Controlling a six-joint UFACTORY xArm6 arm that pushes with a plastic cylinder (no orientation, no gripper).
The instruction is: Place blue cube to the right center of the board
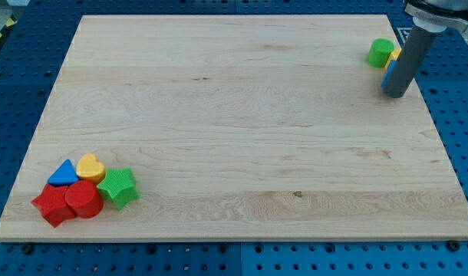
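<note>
The blue cube (388, 74) is at the view's upper right, near the board's right edge; only a thin blue sliver shows to the left of the rod. My tip (397, 94) stands right in front of it, touching or almost touching. A yellow block (394, 55) shows just above the blue one, also mostly hidden by the rod. A green cylinder (380, 52) sits just left of them.
At the view's lower left is a cluster: blue triangle (63, 174), yellow heart (90, 165), green star (117, 187), red cylinder (84, 199), red star-like block (53, 204). The wooden board (242, 123) fills the view.
</note>
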